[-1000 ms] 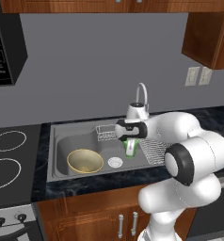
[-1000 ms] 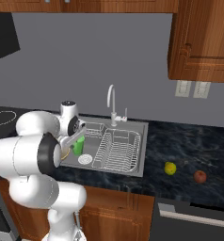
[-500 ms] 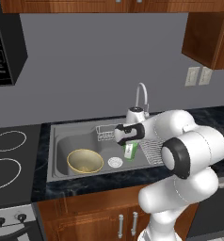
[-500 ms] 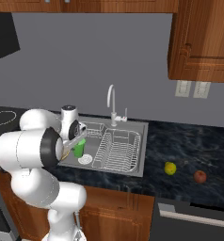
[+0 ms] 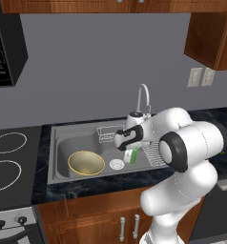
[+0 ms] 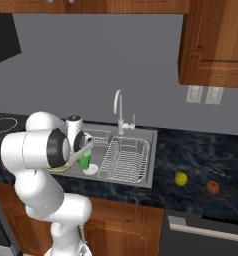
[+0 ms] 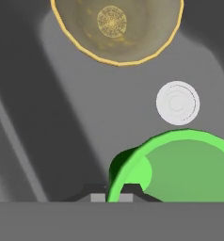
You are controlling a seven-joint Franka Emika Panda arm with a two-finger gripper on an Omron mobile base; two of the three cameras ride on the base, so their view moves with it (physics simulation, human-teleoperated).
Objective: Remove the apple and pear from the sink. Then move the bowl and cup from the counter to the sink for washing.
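The green cup (image 5: 131, 155) hangs low in the sink (image 5: 55, 143), to the right of the round drain (image 5: 116, 164), with my gripper (image 5: 129, 148) shut on its rim. In the hand view the fingertips (image 7: 98, 193) pinch the cup's rim (image 7: 132, 160) from both sides. The pale yellow bowl (image 5: 87, 163) sits upright on the sink floor to the left of the drain; in the hand view the bowl (image 7: 116, 28) lies beyond the drain (image 7: 178, 102). On the dark counter (image 6: 191, 155) right of the sink rest the yellow-green pear (image 6: 180, 178) and the red apple (image 6: 212, 187).
A curved chrome faucet (image 5: 143, 97) rises behind the sink. A wire rack (image 6: 126, 160) fills the sink's right half, and a small wire basket (image 5: 108, 133) stands at the back. The stovetop (image 5: 10, 162) lies left of the sink.
The arm has lowered the cup a little deeper into the sink. Bowl, pear and apple have not moved.
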